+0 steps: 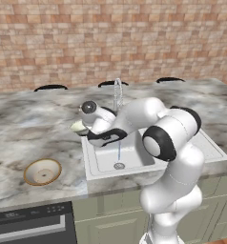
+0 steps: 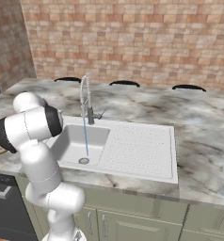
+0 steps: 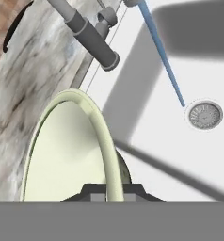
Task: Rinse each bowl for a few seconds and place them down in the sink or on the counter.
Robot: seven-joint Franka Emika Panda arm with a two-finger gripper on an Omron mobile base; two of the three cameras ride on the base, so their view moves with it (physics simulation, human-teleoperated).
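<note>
The pincer [image 3: 107, 193] is gripping the pale green bowl [image 3: 69, 150] by its rim at the left edge of the sink [image 1: 134, 155]; it should be carrying it rightward under the water stream [image 3: 163, 59], hollow tilted to catch it.

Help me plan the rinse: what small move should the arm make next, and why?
Probably carry the pale green bowl sideways into the water stream. The tool is shut on the bowl's rim at the basin's edge, and the water falls past the bowl toward the drain of the sink.
</note>
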